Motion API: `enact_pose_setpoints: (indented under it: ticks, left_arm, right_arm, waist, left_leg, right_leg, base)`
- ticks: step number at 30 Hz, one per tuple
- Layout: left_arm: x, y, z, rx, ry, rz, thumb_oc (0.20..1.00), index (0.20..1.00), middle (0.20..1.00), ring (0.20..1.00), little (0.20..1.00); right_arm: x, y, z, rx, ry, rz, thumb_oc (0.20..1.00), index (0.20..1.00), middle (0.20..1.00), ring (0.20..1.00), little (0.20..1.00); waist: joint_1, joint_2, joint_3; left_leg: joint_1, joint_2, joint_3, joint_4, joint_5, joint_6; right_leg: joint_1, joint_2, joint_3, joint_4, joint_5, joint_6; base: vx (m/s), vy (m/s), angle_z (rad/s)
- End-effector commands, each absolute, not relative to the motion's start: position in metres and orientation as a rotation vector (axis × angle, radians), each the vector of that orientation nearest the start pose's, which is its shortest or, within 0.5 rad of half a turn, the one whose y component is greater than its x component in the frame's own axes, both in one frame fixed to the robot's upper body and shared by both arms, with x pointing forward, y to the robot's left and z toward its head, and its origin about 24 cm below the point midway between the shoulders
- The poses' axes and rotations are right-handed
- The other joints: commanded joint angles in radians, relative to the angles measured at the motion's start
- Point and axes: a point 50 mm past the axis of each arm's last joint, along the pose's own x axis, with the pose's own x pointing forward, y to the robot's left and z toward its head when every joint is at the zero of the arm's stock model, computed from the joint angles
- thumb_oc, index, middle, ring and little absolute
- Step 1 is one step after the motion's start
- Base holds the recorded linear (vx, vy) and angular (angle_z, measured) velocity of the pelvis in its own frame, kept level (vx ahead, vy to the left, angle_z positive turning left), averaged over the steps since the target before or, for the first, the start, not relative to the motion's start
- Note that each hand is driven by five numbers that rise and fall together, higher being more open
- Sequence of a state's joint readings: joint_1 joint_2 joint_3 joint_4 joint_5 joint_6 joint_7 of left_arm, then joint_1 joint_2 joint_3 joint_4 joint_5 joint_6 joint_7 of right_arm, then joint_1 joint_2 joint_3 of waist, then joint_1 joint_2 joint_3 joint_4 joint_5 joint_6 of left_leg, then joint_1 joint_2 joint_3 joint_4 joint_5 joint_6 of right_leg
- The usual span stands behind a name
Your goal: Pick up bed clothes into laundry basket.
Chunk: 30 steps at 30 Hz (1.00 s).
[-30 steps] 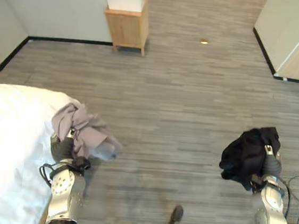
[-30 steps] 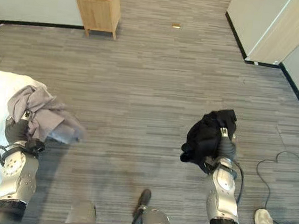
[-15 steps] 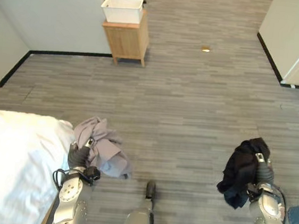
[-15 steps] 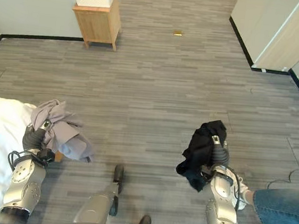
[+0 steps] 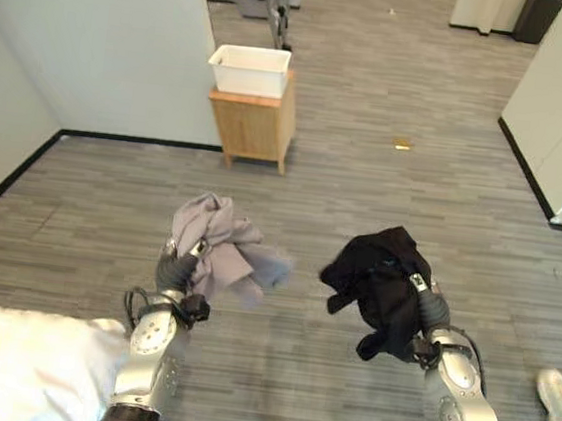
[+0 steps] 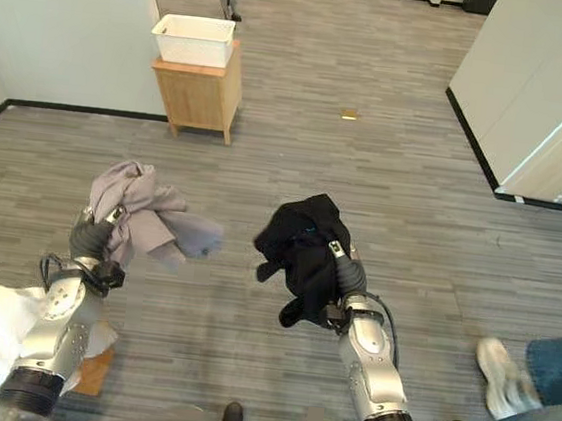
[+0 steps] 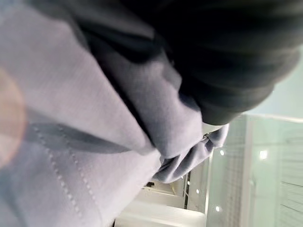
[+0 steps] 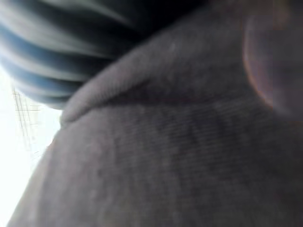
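Ahead of you, the white basket [image 5: 249, 69] on its wooden stand [image 5: 257, 128] is now facing you, bed [image 5: 13, 368] dropping behind. Left hand [image 5: 176, 272] is clamping grey clothes [image 5: 219, 246], right hand [image 5: 429, 312] black clothes [image 5: 379, 279]; you are carrying both basketward.

Head stereo pair: both eyes look down and forward from above, sharing the grey floor [image 5: 365, 179], the white basket [image 5: 249, 69] on its wooden stand [image 5: 255, 125], and both raised arms. Wrist cameras: each sits pressed close against cloth, the left on a grey garment [image 7: 71, 142], the right on a dark garment [image 8: 165, 156].
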<state>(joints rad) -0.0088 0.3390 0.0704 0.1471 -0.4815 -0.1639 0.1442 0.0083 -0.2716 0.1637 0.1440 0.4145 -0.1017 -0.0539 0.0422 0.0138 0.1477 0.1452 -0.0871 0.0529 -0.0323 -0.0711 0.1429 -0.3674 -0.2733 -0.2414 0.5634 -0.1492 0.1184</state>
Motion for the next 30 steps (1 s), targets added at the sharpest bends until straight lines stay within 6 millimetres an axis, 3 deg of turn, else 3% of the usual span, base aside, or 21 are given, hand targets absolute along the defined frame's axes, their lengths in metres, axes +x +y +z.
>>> enact_pose_setpoints:
  ticks: [1,2,3,4,5,7,8,10,11,13,14,16,17,19,21,23,24,26,27,28,30]
  left_arm:
    - [0.251,0.253,0.078,-0.046,-0.215,0.211,0.2,0.2,0.2,0.2,0.2]
    - [0.248,0.256,0.074,-0.052,-0.201,0.224,0.2,0.2,0.2,0.2,0.2]
    - [0.247,0.256,0.072,-0.108,-0.202,0.231,0.2,0.2,0.2,0.2,0.2]
    - [0.247,0.255,0.07,-0.165,-0.208,0.235,0.2,0.2,0.2,0.2,0.2]
    - [0.246,0.25,0.07,-0.16,-0.207,0.203,0.2,0.2,0.2,0.2,0.2]
    - [0.245,0.249,0.069,-0.173,-0.207,0.213,0.2,0.2,0.2,0.2,0.2]
    - [0.246,0.246,0.069,-0.194,-0.21,0.201,0.2,0.2,0.2,0.2,0.2]
    - [0.249,0.244,0.069,-0.215,-0.209,0.207,0.2,0.2,0.2,0.2,0.2]
    - [0.25,0.242,0.07,-0.224,-0.215,0.207,0.2,0.2,0.2,0.2,0.2]
    - [0.253,0.24,0.073,-0.237,-0.219,0.194,0.2,0.2,0.2,0.2,0.2]
    - [0.255,0.238,0.075,-0.257,-0.226,0.179,0.2,0.2,0.2,0.2,0.2]
    - [0.259,0.235,0.077,-0.277,-0.229,0.17,0.2,0.2,0.2,0.2,0.2]
    - [0.263,0.227,0.081,-0.294,-0.236,0.127,0.2,0.2,0.2,0.2,0.2]
    - [0.264,0.225,0.077,-0.294,-0.216,0.118,0.2,0.2,0.2,0.2,0.2]
    - [0.262,0.224,0.069,-0.301,-0.189,0.127,0.2,0.2,0.2,0.2,0.2]
    - [0.259,0.224,0.065,-0.308,-0.174,0.127,0.2,0.2,0.2,0.2,0.2]
    - [0.256,0.223,0.059,-0.307,-0.152,0.133,0.2,0.2,0.2,0.2,0.2]
    - [0.248,0.229,0.052,-0.289,-0.124,0.157,0.2,0.2,0.2,0.2,0.2]
    - [0.243,0.232,0.048,-0.292,-0.107,0.165,0.2,0.2,0.2,0.2,0.2]
    - [0.243,0.232,0.048,-0.291,-0.106,0.165,0.2,0.2,0.2,0.2,0.2]
    - [0.242,0.232,0.047,-0.272,-0.1,0.167,0.2,0.2,0.2,0.2,0.2]
  right_arm:
    - [0.258,-0.192,0.039,0.136,-0.029,-0.006,0.2,0.2,0.2,0.2,0.2]
    - [0.252,-0.204,0.034,0.105,-0.008,-0.057,0.2,0.2,0.2,0.2,0.2]
    - [0.249,-0.21,0.034,0.104,-0.015,-0.082,0.2,0.2,0.2,0.2,0.2]
    - [0.247,-0.217,0.034,0.089,-0.016,-0.105,0.2,0.2,0.2,0.2,0.2]
    - [0.242,-0.226,0.031,0.086,-0.003,-0.14,0.2,0.2,0.2,0.2,0.2]
    - [0.241,-0.231,0.03,0.074,-0.003,-0.155,0.2,0.2,0.2,0.2,0.2]
    - [0.241,-0.236,0.029,0.073,0.004,-0.173,0.2,0.2,0.2,0.2,0.2]
    - [0.243,-0.239,0.034,0.095,-0.021,-0.179,0.2,0.2,0.2,0.2,0.2]
    - [0.242,-0.241,0.037,0.106,-0.034,-0.183,0.2,0.2,0.2,0.2,0.2]
    - [0.241,-0.248,0.041,0.117,-0.055,-0.213,0.2,0.2,0.2,0.2,0.2]
    - [0.241,-0.25,0.042,0.119,-0.052,-0.229,0.2,0.2,0.2,0.2,0.2]
    - [0.242,-0.251,0.042,0.125,-0.051,-0.24,0.2,0.2,0.2,0.2,0.2]
    - [0.246,-0.252,0.044,0.146,-0.063,-0.251,0.2,0.2,0.2,0.2,0.2]
    - [0.246,-0.25,0.047,0.155,-0.081,-0.246,0.2,0.2,0.2,0.2,0.2]
    - [0.247,-0.245,0.048,0.158,-0.092,-0.231,0.2,0.2,0.2,0.2,0.2]
    - [0.247,-0.242,0.047,0.155,-0.089,-0.216,0.2,0.2,0.2,0.2,0.2]
    - [0.25,-0.235,0.047,0.148,-0.086,-0.181,0.2,0.2,0.2,0.2,0.2]
    - [0.251,-0.229,0.046,0.14,-0.075,-0.143,0.2,0.2,0.2,0.2,0.2]
    - [0.251,-0.223,0.045,0.143,-0.064,-0.115,0.2,0.2,0.2,0.2,0.2]
    - [0.251,-0.223,0.045,0.144,-0.063,-0.114,0.2,0.2,0.2,0.2,0.2]
    - [0.248,-0.222,0.04,0.126,-0.048,-0.114,0.2,0.2,0.2,0.2,0.2]
  waist:
    - [-0.02,-0.021,-0.006]
    - [-0.05,-0.028,-0.016]
    - [-0.062,-0.037,-0.02]
    - [-0.073,-0.034,-0.025]
    - [-0.078,-0.046,-0.043]
    - [-0.08,-0.032,-0.051]
    - [-0.086,-0.022,-0.055]
    - [-0.091,-0.026,-0.051]
    - [-0.081,-0.035,-0.039]
    - [-0.058,-0.068,-0.014]
    - [-0.042,-0.07,-0.003]
    - [-0.028,-0.078,0.001]
    - [0.007,-0.078,0.005]
    - [0.026,-0.072,-0.001]
    - [0.05,-0.057,-0.015]
    - [0.064,-0.045,-0.023]
    - [0.079,-0.033,-0.037]
    - [0.085,-0.037,-0.052]
    - [0.082,-0.039,-0.075]
    - [0.084,-0.042,-0.075]
    - [0.099,-0.071,-0.104]
  left_leg:
    - [0.057,0.048,-0.045,-0.024,-0.018,-0.111]
    - [0.116,0.067,-0.103,-0.022,-0.049,-0.133]
    - [0.138,0.075,-0.118,-0.014,-0.057,-0.141]
    - [0.163,0.096,-0.131,0.001,-0.065,-0.152]
    - [0.158,0.107,-0.148,0.053,-0.057,-0.172]
    - [0.145,0.128,-0.158,0.125,-0.057,-0.182]
    - [0.132,0.144,-0.163,0.194,-0.005,-0.203]
    - [0.021,0.172,-0.132,0.501,0.162,-0.24]
    - [-0.037,0.18,-0.106,0.641,0.208,-0.246]
    - [-0.154,0.202,-0.029,0.812,0.222,-0.233]
    - [-0.208,0.21,-0.01,0.831,0.208,-0.231]
    - [-0.269,0.232,0.026,0.816,0.205,-0.228]
    - [-0.37,0.249,0.06,0.698,0.182,-0.227]
    - [-0.421,0.242,0.076,0.565,0.186,-0.229]
    - [-0.417,0.198,0.071,0.26,0.223,-0.228]
    - [-0.409,0.183,0.042,0.136,0.259,-0.234]
    - [-0.419,0.171,0.011,-0.003,0.294,-0.257]
    - [-0.419,0.178,0.038,-0.029,0.327,-0.274]
    - [-0.397,0.18,0.092,0.02,0.313,-0.246]
    - [-0.396,0.178,0.095,0.022,0.311,-0.245]
    - [-0.39,0.144,0.104,0.038,0.29,-0.215]
  right_leg:
    - [0.167,0.101,0.053,-0.398,0.237,0.025]
    - [0.143,0.154,0.129,-0.6,0.287,0.063]
    - [0.121,0.158,0.145,-0.627,0.309,0.079]
    - [0.113,0.163,0.126,-0.615,0.329,0.088]
    - [0.134,0.144,0.109,-0.578,0.344,0.072]
    - [0.15,0.151,0.103,-0.553,0.328,0.06]
    - [0.164,0.16,0.099,-0.532,0.316,0.046]
    - [0.228,0.166,0.071,-0.506,0.262,-0.007]
    - [0.273,0.173,0.059,-0.511,0.241,-0.036]
    - [0.354,0.185,0.04,-0.522,0.182,-0.08]
    - [0.392,0.187,0.045,-0.53,0.168,-0.083]
    - [0.423,0.185,0.039,-0.546,0.153,-0.087]
    - [0.496,0.185,0.032,-0.574,0.121,-0.082]
    - [0.53,0.19,0.031,-0.589,0.099,-0.072]
    - [0.581,0.196,0.04,-0.606,0.07,-0.054]
    - [0.606,0.203,0.047,-0.611,0.059,-0.046]
    - [0.654,0.207,0.065,-0.622,0.034,-0.036]
    - [0.706,0.191,0.081,-0.621,0.009,-0.028]
    - [0.731,0.167,0.082,-0.608,-0.007,-0.007]
    - [0.731,0.163,0.083,-0.607,-0.008,-0.005]
    - [0.702,0.105,0.084,-0.527,0.052,0.022]
  base:
    - [0.74,-0.19,0.59]
    - [0.73,-0.184,0.47]
    - [1.0,-0.269,0.62]
    - [0.82,-0.301,0.87]
    - [0.79,-0.297,1.27]
    - [0.45,-0.172,1.12]
    - [0.38,-0.176,0.74]
    - [0.53,-0.327,0.38]
    - [0.48,-0.407,0.31]
    - [0.48,-0.416,0.12]
    - [0.45,-0.312,-0.1]
    - [0.41,-0.152,0.0]
    - [0.51,-0.088,0.0]
    - [0.58,-0.018,0.1]
    - [0.61,0.119,-0.04]
    - [0.53,0.113,-0.11]
    - [0.83,0.164,-0.32]
    - [0.79,0.192,-0.46]
    - [0.37,0.137,-0.38]
    - [0.48,0.183,-0.34]
    - [0.46,0.242,-0.34]
